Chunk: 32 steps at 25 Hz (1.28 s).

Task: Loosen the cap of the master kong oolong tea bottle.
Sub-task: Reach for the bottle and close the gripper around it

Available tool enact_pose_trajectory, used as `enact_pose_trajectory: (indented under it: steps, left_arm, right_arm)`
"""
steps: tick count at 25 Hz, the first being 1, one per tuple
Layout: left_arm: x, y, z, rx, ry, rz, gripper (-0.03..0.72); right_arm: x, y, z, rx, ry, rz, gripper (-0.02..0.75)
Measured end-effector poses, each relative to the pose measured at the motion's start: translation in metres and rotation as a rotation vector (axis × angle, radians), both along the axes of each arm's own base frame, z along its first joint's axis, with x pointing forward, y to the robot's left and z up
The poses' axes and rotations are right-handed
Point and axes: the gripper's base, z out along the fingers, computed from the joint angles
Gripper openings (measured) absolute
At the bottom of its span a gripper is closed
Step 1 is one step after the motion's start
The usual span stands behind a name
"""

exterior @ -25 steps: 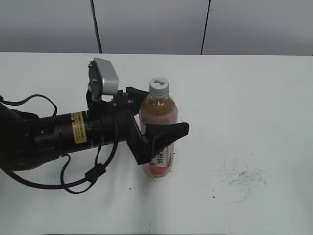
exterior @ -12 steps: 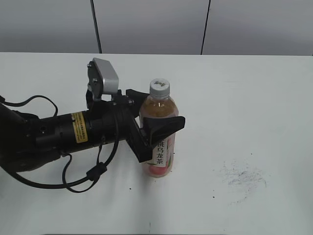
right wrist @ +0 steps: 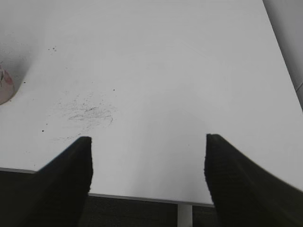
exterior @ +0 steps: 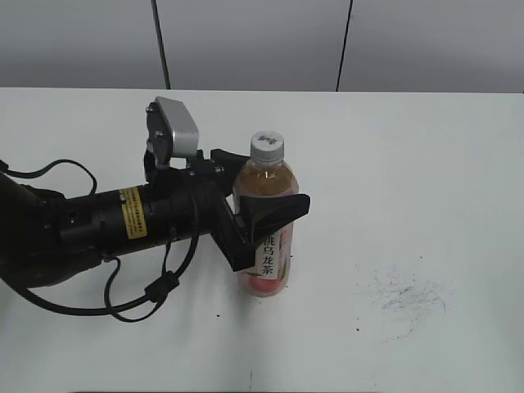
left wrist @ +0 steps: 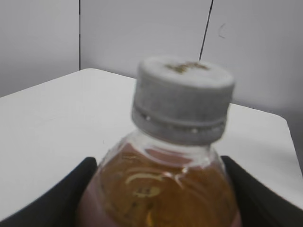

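The master kong oolong tea bottle (exterior: 266,233) stands upright on the white table, amber tea above a pink label with a white strip of black characters. Its white-grey ribbed cap (exterior: 266,145) sits on top. My left gripper (exterior: 260,196) comes in from the left and is shut on the bottle's body below the shoulder. In the left wrist view the cap (left wrist: 182,99) fills the centre and the black fingers (left wrist: 71,194) press both sides of the bottle (left wrist: 161,189). My right gripper (right wrist: 147,156) is open and empty above the table's front edge, out of the exterior view.
The white table (exterior: 409,164) carries a grey scuff mark (exterior: 405,299) to the right of the bottle; the scuff also shows in the right wrist view (right wrist: 90,113). A grey panelled wall (exterior: 262,41) stands behind. The bottle's base (right wrist: 4,82) shows at that view's left edge.
The left gripper's jaws closed in onto the bottle, and the bottle stayed upright in the same place. Over the last half second nothing moved.
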Motion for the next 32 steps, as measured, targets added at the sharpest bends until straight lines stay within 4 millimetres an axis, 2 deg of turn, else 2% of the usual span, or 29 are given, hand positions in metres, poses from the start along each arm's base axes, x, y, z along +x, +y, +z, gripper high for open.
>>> enact_pose_trajectory:
  steps: [32]
  left_arm:
    - [-0.0001,0.0,0.0,0.0,0.0,-0.001,0.449]
  right_arm:
    - [0.0,0.0,0.0,0.001,0.0,-0.001,0.555]
